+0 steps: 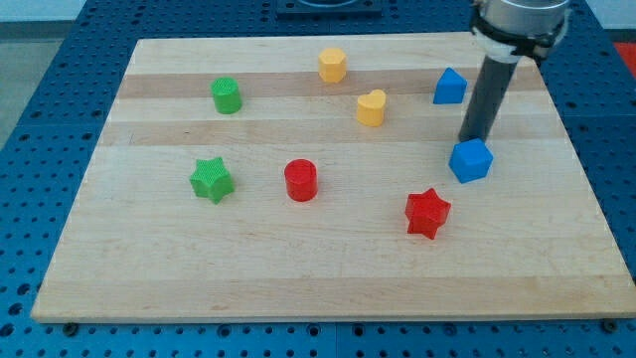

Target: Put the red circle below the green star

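Note:
The red circle [301, 180] lies left of the board's middle. The green star [212, 180] lies to its left, at about the same height in the view, with a gap between them. My tip [468, 139] is far off at the view's right, just above a blue cube [471, 160] and touching or nearly touching its upper edge. The rod rises from there to the arm at the view's top right.
A wooden board [328, 288] carries all blocks. A green cylinder [228, 95] is at upper left, a yellow hexagon [333, 65] at top centre, a yellow heart [372, 107] below it, a blue block [450, 87] at upper right, a red star [427, 213] at lower right.

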Robot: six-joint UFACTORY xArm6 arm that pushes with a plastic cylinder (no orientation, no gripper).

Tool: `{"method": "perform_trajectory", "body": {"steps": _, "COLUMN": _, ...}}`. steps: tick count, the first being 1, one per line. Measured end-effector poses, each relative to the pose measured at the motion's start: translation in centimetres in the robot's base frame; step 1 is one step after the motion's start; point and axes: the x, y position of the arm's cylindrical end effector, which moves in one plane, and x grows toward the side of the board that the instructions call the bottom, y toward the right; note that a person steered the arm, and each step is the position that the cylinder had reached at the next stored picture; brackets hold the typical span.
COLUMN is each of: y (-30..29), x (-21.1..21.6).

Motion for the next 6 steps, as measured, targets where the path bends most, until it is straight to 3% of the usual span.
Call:
{"method": "perform_trajectory", "body": {"steps": 2, "y": -11.2, "x": 5.2}}
{"method": "perform_trajectory", "body": {"steps": 4, "y": -18.3, "x": 5.2}}
{"method": "perform_trajectory", "body": {"steps": 5, "y": -29.9, "x": 6.6}}
{"method": "perform_trajectory", "body": {"steps": 6, "y": -31.5, "x": 9.6}}
